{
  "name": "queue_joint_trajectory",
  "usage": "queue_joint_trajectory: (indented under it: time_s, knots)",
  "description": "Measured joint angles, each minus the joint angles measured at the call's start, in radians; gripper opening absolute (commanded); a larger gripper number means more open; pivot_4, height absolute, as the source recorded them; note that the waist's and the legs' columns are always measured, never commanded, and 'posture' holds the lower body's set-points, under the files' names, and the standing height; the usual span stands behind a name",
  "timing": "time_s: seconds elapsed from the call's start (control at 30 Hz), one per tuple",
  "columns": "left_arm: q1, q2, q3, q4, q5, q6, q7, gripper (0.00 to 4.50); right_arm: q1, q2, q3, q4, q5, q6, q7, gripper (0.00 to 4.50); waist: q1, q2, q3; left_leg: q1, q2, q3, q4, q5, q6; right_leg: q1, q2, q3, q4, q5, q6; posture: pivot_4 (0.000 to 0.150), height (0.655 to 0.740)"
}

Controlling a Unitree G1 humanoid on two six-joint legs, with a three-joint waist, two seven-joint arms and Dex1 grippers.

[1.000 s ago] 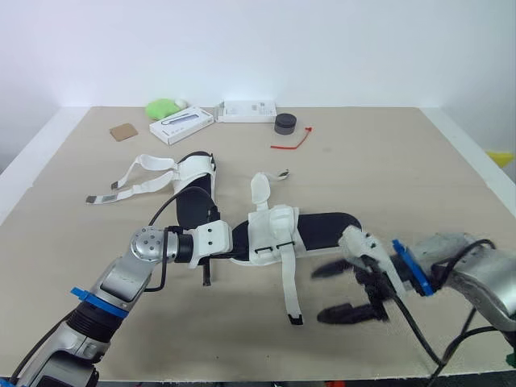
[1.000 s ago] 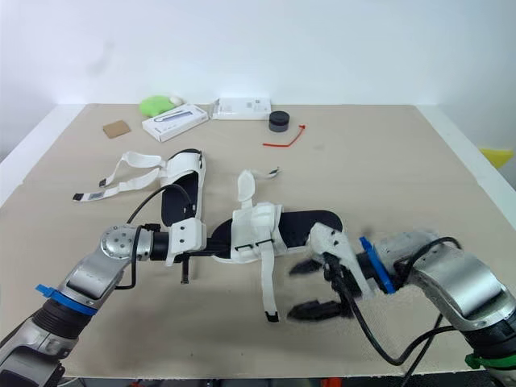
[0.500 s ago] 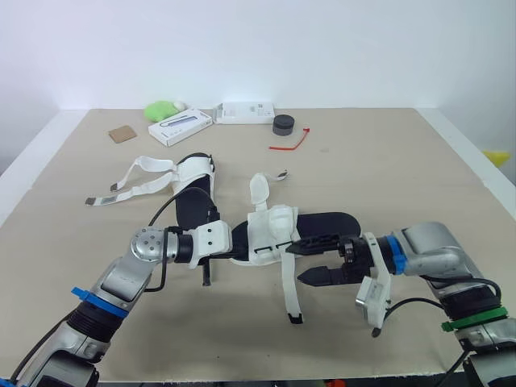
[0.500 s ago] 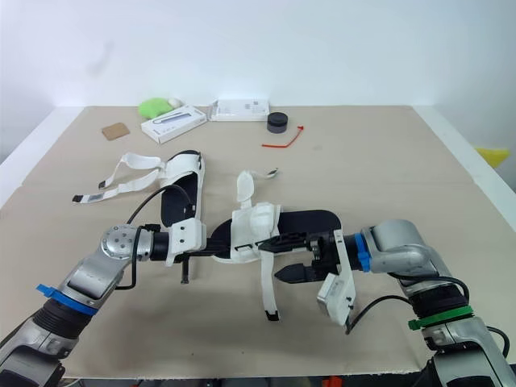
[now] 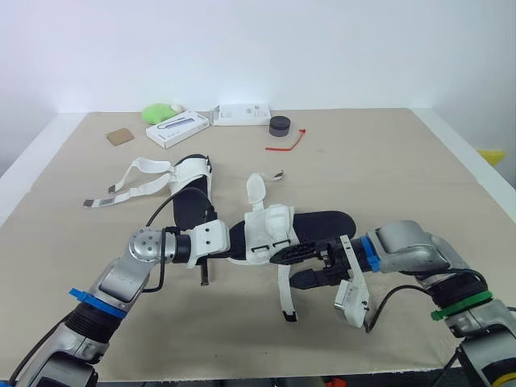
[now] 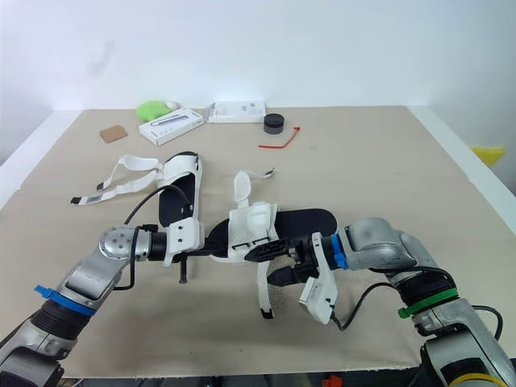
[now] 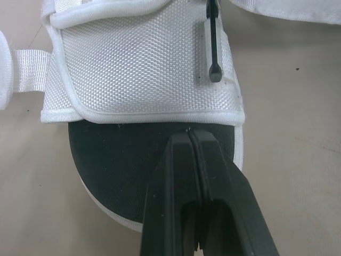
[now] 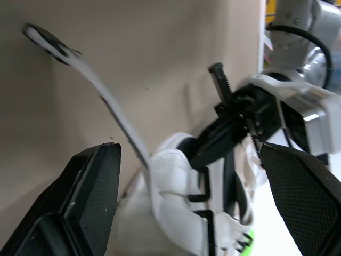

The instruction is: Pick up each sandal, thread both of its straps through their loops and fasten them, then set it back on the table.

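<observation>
Fingers of your left gripper [image 7: 189, 134] rest shut on the sole's end of the near sandal [image 5: 318, 224], which sits mid-table toward the front. Your right gripper [image 5: 286, 270] has turned beside the sandal and now stands wide open about the dangling strap [image 5: 284, 298], so threading looks ready to begin. Your table [image 5: 387, 161] is plain beige. The other sandal [image 5: 189, 181] lies unfastened behind, with a white wall beyond.

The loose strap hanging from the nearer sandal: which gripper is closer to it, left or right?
Right. The right gripper is open and right at the strap. The left gripper is farther away, at the end of the sandal on the robot's left.
</observation>
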Motion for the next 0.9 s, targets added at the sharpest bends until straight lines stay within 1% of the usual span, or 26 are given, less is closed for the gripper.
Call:
queue_joint_trajectory:
  time_s: [0.23,0.27,0.3,0.37,0.4,0.47,0.5,0.53,0.57,0.63,0.9]
  knots:
    - [0.003,0.000,0.002,-0.003,0.000,0.001,0.000,0.00,-0.008,-0.027,0.052,-0.019,0.003,0.061,0.002,4.45,0.000,0.000,0.000,0.000,0.000,0.001,0.000,0.000,0.001,0.000,0.000,0.001,0.000,0.000,0.000,0.150,0.7400]
    - [0.003,0.000,0.002,-0.003,0.000,0.001,0.000,0.00,-0.011,-0.032,0.062,-0.020,0.004,0.067,0.004,3.94,0.000,0.000,0.000,0.000,0.000,0.001,0.000,0.000,0.001,0.000,0.000,0.001,0.000,0.000,0.000,0.150,0.7400]
    - [0.003,0.000,0.002,-0.004,0.000,0.002,0.000,0.00,-0.015,-0.034,0.070,-0.020,0.004,0.071,0.006,3.59,0.000,0.000,0.000,0.000,0.000,0.001,0.000,-0.001,0.001,0.000,0.000,0.001,0.000,0.000,0.000,0.150,0.7400]
    - [0.003,0.000,0.002,-0.004,0.000,0.002,0.000,0.00,-0.023,-0.037,0.082,-0.020,0.004,0.074,0.008,2.67,0.000,0.000,0.000,0.000,0.000,0.002,0.000,-0.001,0.001,-0.001,0.000,0.001,0.000,0.000,0.000,0.150,0.7400]
    - [0.003,0.000,0.002,-0.004,0.000,0.002,0.000,0.00,-0.023,-0.037,0.083,-0.020,0.004,0.074,0.009,2.09,0.000,0.000,0.000,0.000,0.000,0.002,0.000,-0.001,0.001,-0.001,0.000,0.001,0.000,0.000,0.000,0.150,0.7400]
    - [0.003,0.000,0.002,-0.004,0.000,0.002,0.000,0.00,-0.023,-0.039,0.083,-0.020,0.004,0.075,0.009,1.71,0.000,0.000,0.000,0.000,0.000,0.002,0.000,-0.001,0.001,-0.001,0.000,0.001,0.000,0.000,0.000,0.150,0.7400]
    - [0.003,0.000,0.002,-0.004,0.000,0.002,0.000,0.00,-0.023,-0.042,0.086,-0.019,0.004,0.079,0.009,1.07,0.000,0.000,0.000,0.000,0.000,0.002,0.000,-0.001,0.001,-0.001,0.000,0.001,0.000,0.000,0.000,0.150,0.7400]
    - [0.003,0.000,0.002,-0.004,0.000,0.002,0.000,0.00,-0.023,-0.042,0.086,-0.018,0.004,0.078,0.008,0.92,0.000,0.000,0.000,0.000,0.000,0.002,0.000,-0.001,0.001,-0.001,0.000,0.001,0.000,0.000,0.000,0.150,0.7400]
    - [0.003,0.000,0.002,-0.004,0.000,0.002,0.000,0.00,-0.023,-0.042,0.086,-0.018,0.003,0.077,0.007,0.52,0.000,0.000,0.000,0.000,0.000,0.002,0.000,-0.001,0.001,-0.001,0.000,0.001,0.000,0.000,0.000,0.150,0.7400]
    - [0.003,0.000,0.002,-0.004,0.000,0.002,0.000,0.00,-0.023,-0.042,0.086,-0.017,0.001,0.074,0.005,0.05,0.000,0.000,0.000,0.000,0.000,0.002,0.000,-0.001,0.001,-0.001,0.000,0.001,0.000,0.000,0.000,0.150,0.7400]
    - [0.003,0.000,0.002,-0.003,0.000,0.002,0.001,0.00,0.022,-0.048,0.086,0.016,-0.012,0.065,-0.040,0.05,0.000,-0.003,-0.001,0.001,0.000,0.003,0.000,-0.001,0.002,0.000,0.000,0.002,0.000,0.000,0.001,0.150,0.7400]
